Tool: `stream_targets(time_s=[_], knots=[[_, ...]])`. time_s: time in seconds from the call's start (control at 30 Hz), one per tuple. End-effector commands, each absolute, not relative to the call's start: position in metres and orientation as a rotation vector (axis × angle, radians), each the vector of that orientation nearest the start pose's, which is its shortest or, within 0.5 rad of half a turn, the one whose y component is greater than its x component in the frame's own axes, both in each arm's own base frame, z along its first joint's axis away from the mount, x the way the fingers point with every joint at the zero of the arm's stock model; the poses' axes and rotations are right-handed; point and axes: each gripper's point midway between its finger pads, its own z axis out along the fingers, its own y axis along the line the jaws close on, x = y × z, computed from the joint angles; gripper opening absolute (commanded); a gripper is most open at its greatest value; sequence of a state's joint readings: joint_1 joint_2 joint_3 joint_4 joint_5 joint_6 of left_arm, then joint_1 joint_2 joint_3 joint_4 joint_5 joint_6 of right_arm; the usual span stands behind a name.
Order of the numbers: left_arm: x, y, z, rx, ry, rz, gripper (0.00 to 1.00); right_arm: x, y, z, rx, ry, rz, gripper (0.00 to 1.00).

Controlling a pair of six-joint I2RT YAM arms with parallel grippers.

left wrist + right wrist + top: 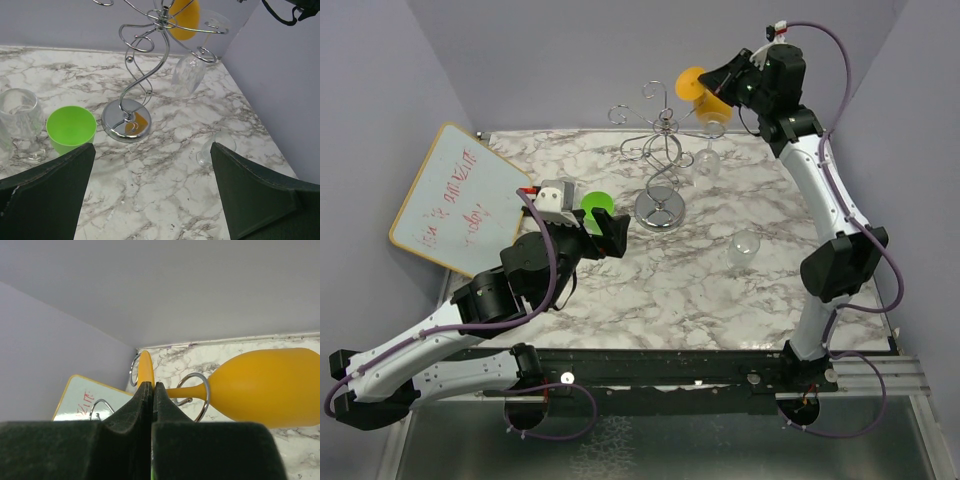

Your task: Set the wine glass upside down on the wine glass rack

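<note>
The wine glass is orange [708, 103]. It is tilted bowl-down at the top right of the silver wire rack [660, 150]. My right gripper [712, 86] is shut on the glass's flat foot [145, 371]. In the right wrist view the stem crosses a rack ring [206, 390] and the bowl [265, 387] lies to the right. The left wrist view shows the rack [145, 75] with the orange glass [184, 20] at its top. My left gripper [605, 232] is open and empty, high over the table left of the rack's round base [660, 208].
A clear glass [708, 160] hangs upside down on the rack's right arm. Another clear glass [744, 248] rests on the marble at the right. A green cup [597, 205] and a clear glass [22, 117] stand by my left gripper. A whiteboard [455, 200] leans at the left.
</note>
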State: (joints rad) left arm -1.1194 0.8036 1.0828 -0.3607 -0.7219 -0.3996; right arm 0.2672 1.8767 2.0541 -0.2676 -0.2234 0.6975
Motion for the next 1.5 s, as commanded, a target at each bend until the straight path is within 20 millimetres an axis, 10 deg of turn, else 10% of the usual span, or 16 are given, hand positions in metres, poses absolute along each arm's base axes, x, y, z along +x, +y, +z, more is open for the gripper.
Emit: stream_targets(time_s=[0.0, 0.3, 0.5, 0.93, 1.23, 1.47], knots=[[0.211, -0.196, 0.371, 0.037, 1.662, -0.561, 0.99, 0.541, 0.216, 0.419, 0.152, 1.68, 0.903, 0.01], [0.211, -0.195, 0.37, 0.038, 1.662, -0.553, 0.99, 0.543, 0.226, 0.407, 0.119, 1.715, 0.943, 0.08], [0.211, -0.194, 0.37, 0.036, 1.661, -0.55, 0.99, 0.54, 0.223, 0.413, 0.107, 1.722, 0.923, 0.34], [0.209, -0.189, 0.367, 0.044, 1.673, -0.537, 0.99, 0.518, 0.198, 0.423, 0.129, 1.755, 0.779, 0.56], [0.198, -0.202, 0.36, 0.165, 1.681, -0.597, 0.99, 0.455, 0.164, 0.434, 0.098, 1.761, 0.636, 0.58], [0.19, -0.218, 0.339, 0.255, 1.72, -0.643, 0.99, 0.37, 0.095, 0.377, 0.19, 1.904, 0.324, 0.6]])
